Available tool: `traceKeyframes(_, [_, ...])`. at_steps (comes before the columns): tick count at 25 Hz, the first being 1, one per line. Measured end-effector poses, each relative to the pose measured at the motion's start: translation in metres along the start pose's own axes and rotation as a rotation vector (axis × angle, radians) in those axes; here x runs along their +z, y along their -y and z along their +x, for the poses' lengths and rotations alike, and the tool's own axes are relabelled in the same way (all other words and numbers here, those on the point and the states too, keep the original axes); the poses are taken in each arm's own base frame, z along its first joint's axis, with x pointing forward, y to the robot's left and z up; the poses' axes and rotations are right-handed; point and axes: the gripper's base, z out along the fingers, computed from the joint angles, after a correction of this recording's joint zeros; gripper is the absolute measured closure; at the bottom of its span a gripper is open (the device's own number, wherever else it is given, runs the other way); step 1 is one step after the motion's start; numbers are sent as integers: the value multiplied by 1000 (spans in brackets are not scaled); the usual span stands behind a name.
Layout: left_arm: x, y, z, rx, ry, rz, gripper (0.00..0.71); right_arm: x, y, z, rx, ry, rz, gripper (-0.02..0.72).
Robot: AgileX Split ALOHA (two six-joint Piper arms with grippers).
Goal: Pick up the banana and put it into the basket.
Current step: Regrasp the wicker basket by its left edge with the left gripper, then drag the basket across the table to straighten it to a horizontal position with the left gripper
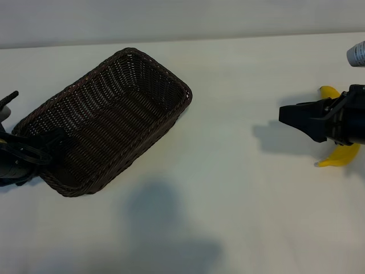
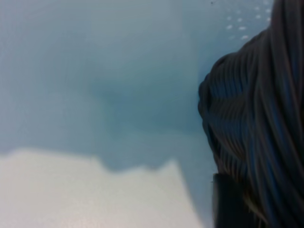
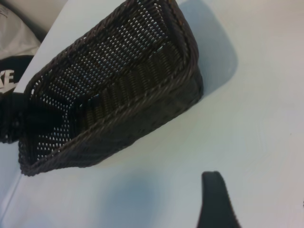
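- A smooth, matte off-white surface [image 1: 228, 217] fills nearly the whole exterior view.
- Beyond the surface's far edge runs a plain pale grey wall [image 1: 171, 17].
- Soft dark shadows [image 1: 165, 228] lie across the surface.

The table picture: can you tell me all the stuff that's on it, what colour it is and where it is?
basket: one, dark brown wicker, lying slantwise on the left half of the table, nothing inside it.
banana: one, yellow, at the far right, mostly hidden under the right arm; only its two ends show.
grey and white cylinder: one, at the top right edge, cut off by the picture; cannot tell what it is.
table: one, white, under everything.
left gripper: one, black, at the basket's near-left end, right at its rim; whether it grips the rim is unclear.
right gripper: one, black, above the banana, pointing toward the basket, holding nothing.
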Motion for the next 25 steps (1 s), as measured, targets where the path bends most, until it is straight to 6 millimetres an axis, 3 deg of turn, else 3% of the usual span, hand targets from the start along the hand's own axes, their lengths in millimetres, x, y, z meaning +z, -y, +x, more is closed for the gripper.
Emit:
traceKeyframes(6, [0, 1, -2, -25, 25, 11, 545, 0, 0, 0, -1, 0, 0, 257])
traceKeyframes(25, [0, 2, -7, -8, 78, 20, 550, 0, 0, 0, -2, 0, 0, 257])
